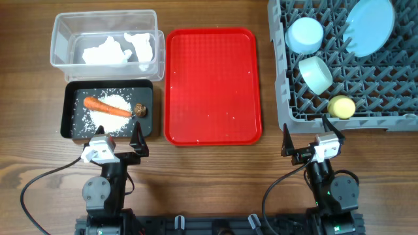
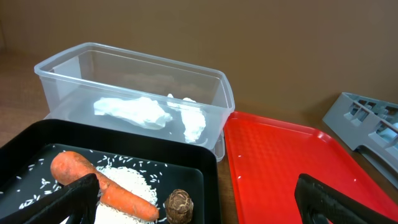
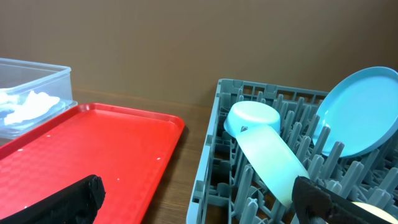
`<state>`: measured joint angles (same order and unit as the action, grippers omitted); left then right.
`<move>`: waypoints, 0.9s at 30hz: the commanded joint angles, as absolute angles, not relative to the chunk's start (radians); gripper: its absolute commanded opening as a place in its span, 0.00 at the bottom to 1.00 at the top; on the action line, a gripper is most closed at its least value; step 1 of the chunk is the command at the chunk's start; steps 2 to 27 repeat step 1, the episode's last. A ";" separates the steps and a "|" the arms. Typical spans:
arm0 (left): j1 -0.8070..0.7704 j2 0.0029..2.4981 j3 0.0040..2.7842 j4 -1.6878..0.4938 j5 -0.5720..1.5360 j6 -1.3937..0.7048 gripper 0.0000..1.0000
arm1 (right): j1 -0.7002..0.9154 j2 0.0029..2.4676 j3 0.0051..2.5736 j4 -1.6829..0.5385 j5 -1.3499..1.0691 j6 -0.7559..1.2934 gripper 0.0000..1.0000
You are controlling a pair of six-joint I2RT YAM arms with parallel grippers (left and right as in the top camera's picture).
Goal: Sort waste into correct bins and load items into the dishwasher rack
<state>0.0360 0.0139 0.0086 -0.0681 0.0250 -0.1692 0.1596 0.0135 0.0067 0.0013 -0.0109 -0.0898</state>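
From above, the left pincer (image 1: 119, 132) stands spread wide and empty over the worktop (image 1: 209, 176), touching nothing. Just ahead of it lies the black tray (image 1: 70, 98) with the carrot (image 1: 104, 105), a heap of rice (image 1: 116, 117) and the brown lump (image 1: 140, 110). Beyond that sits the clear tub (image 1: 62, 39), which holds white napkins (image 1: 108, 52). The right pincer (image 1: 309, 134) is equally wide apart and grips nothing, just short of the near edge of the rack (image 1: 392, 85). The yellow cup (image 1: 341, 106) is nearest to it, then the pale green bowl (image 1: 315, 73) and the light-blue bowl (image 1: 305, 34). The plate (image 1: 370, 26) is farthest, off to its right. The red tray (image 1: 212, 85) lies ahead, between both pincers.

In the left wrist view, the dark fingers (image 2: 74, 199) hang apart with the carrot and lump close ahead, untouched.

In the right wrist view, the rack stands ahead to the right. The bowls are tipped among the pegs and the plate leans on edge.
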 commanded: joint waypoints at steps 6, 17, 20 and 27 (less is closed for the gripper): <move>0.045 0.007 0.006 -0.076 0.033 -0.164 1.00 | 0.152 0.005 0.006 0.006 -0.022 -0.076 1.00; 0.045 0.007 0.006 -0.076 0.033 -0.164 1.00 | 0.152 0.005 0.006 0.006 -0.022 -0.076 1.00; 0.045 0.007 0.006 -0.076 0.033 -0.164 1.00 | 0.152 0.005 0.006 0.006 -0.022 -0.076 1.00; 0.045 0.007 0.006 -0.076 0.033 -0.164 1.00 | 0.152 0.005 0.006 0.006 -0.022 -0.076 1.00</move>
